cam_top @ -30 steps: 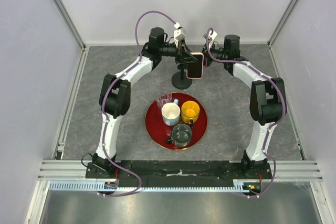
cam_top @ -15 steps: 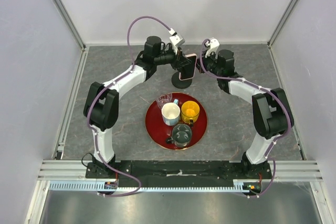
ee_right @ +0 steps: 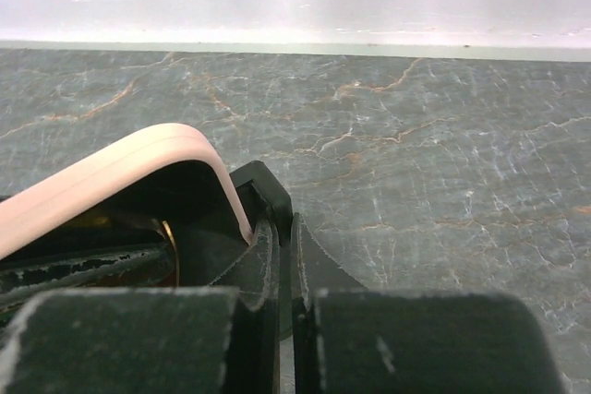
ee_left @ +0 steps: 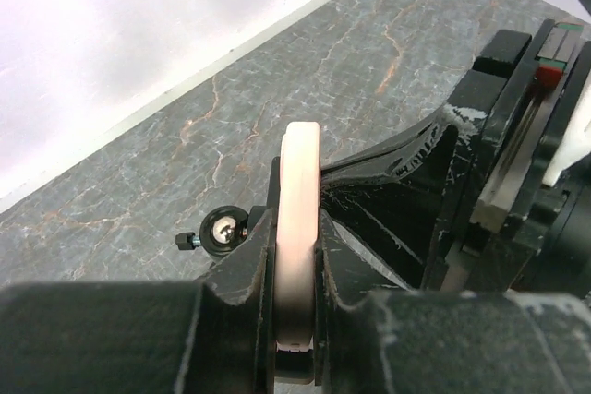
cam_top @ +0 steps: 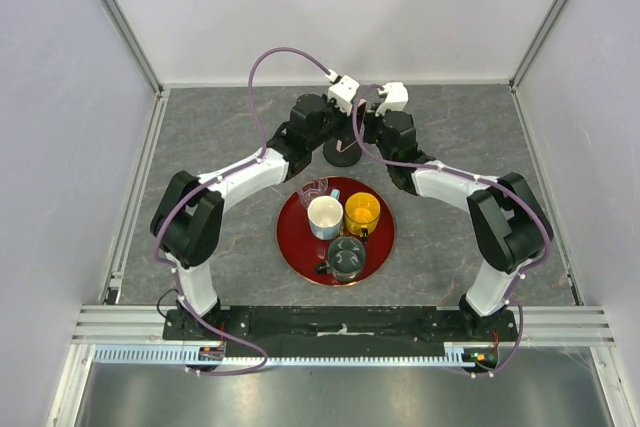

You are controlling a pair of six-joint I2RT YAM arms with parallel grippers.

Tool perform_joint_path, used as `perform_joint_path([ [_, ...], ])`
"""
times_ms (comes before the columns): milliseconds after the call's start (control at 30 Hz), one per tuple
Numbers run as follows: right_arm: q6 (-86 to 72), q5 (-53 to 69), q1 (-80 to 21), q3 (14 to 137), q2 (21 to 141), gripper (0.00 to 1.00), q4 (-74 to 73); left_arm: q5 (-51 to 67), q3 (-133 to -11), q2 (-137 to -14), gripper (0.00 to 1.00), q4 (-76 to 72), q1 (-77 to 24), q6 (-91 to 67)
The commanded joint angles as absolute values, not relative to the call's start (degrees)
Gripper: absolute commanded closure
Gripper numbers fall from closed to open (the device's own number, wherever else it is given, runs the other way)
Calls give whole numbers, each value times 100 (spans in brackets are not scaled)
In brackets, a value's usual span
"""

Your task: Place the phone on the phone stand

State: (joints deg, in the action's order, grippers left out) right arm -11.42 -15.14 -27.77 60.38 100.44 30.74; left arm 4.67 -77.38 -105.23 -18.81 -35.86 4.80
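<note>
— At the far middle of the table [cam_top: 200, 137], what are the arms doing?
— Both reach in over the stand [cam_top: 342, 156]. Its round base shows between them from above, and the wrists hide its top.
— Where is the phone?
— From the left wrist, the phone [ee_left: 298, 182] is upright and edge-on, with its pale pink rim toward the camera. The left gripper [ee_left: 296, 260] pinches it, one finger on each flat face.
— And the other tool?
— On the right gripper [ee_right: 285, 246] the fingers are drawn nearly together. Only a thin slit is left between them, and nothing shows in it. The phone's rounded corner curves down against the outer side of the nearer finger.
— Is the phone seated in the clamp?
— I cannot tell, because the fingers cover that spot. A small knob [ee_left: 218, 228] sits just beside the phone, low on its left.
— Anything else on the table?
— A red tray [cam_top: 290, 247] lies nearer the arm bases, apart from the stand. It holds a white cup [cam_top: 325, 215] and a yellow cup [cam_top: 362, 212] side by side.
</note>
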Motion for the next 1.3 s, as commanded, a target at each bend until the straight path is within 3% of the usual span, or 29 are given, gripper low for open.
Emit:
perform_joint_path([
  [0, -1161, -3823, -2531, 5933, 9985, 100, 3400, -1985, -8059, -10484, 98, -2408, -3419, 738],
  [233, -1222, -3683, -2935, 5319, 9826, 100, 3963, -2531, -8762, -11073, 98, -2101, -3560, 336],
  [433, -1230, -2593, -3050, 4607, 9221, 99, 4474, -2215, -8974, -11312, 98, -2056, -3560, 220],
  [467, -1309, -2610, -3050, 4571, 9150, 86, 4300, -2180, -8948, -11285, 98, -2065, -3560, 211],
  [500, -1336, -2671, -3050, 4536, 8984, 81, 4211, -2084, -8930, -11276, 98, -2092, -3551, 185],
  [767, -1494, -2612, -2883, 4473, 8385, 64, 3227, -1416, -8675, -11101, 98, -2250, -3533, 88],
  [900, -1679, -936, -2165, 4710, 8655, 60, 3015, -365, -8719, -10916, 98, -1943, -3393, -113],
  [1067, -1083, 2662, -1390, 5650, 9517, 47, 2690, 1728, -8605, -10565, 98, -1609, -2928, -106],
  [1133, -775, 3250, -1345, 6071, 9869, 43, 2471, 2590, -8587, -10477, 98, -1425, -2735, -9],
  [1267, -440, 3849, -1345, 6152, 10107, 23, 3119, 4119, -8587, -10371, 98, -1143, -2409, 439],
])
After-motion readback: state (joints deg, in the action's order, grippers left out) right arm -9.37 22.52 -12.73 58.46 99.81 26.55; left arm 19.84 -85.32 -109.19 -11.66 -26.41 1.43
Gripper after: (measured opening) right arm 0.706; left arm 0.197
